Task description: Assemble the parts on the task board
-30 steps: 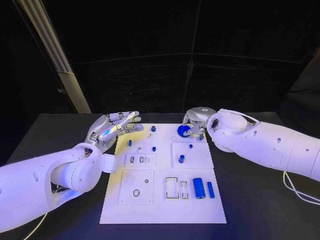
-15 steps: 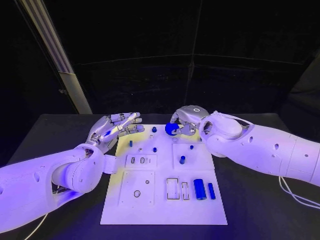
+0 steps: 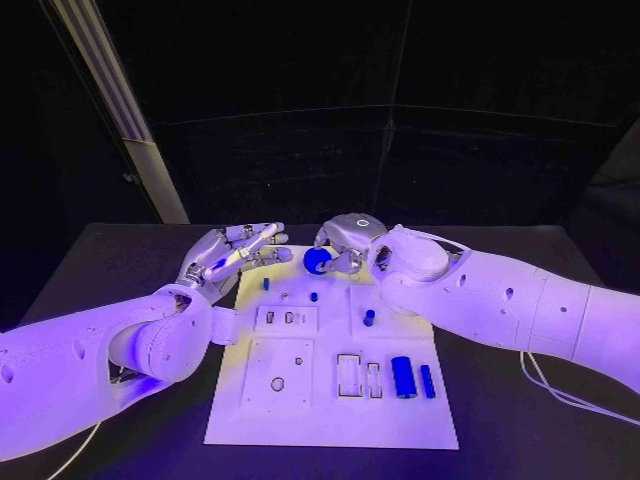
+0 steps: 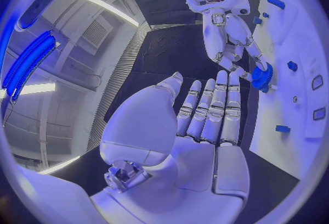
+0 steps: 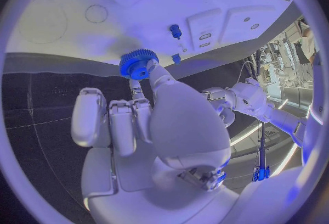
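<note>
The white task board (image 3: 327,400) lies in the middle of the black table. My right hand (image 3: 346,238) hovers over the board's far edge and pinches a blue gear (image 3: 319,260) (image 5: 139,63) (image 4: 262,76) between thumb and a finger. My left hand (image 3: 237,250) (image 4: 205,114) is at the board's far left corner, fingers straight and apart, holding nothing. On the board I see a blue cylinder (image 3: 402,375) and a thinner blue pin (image 3: 427,380) near the right edge, a small blue peg (image 3: 368,317) in the middle, and small blue pegs (image 3: 314,296) nearer the far edge.
Rectangular slots (image 3: 358,376) and an oval hole (image 3: 277,383) are cut in the board's near half. A pale slanted post (image 3: 118,120) rises behind the table at the left. A white cable (image 3: 580,400) trails on the table at the right.
My right hand has carried the blue gear leftward along the board's far edge, closer to my left hand. The left hand has stayed where it was.
</note>
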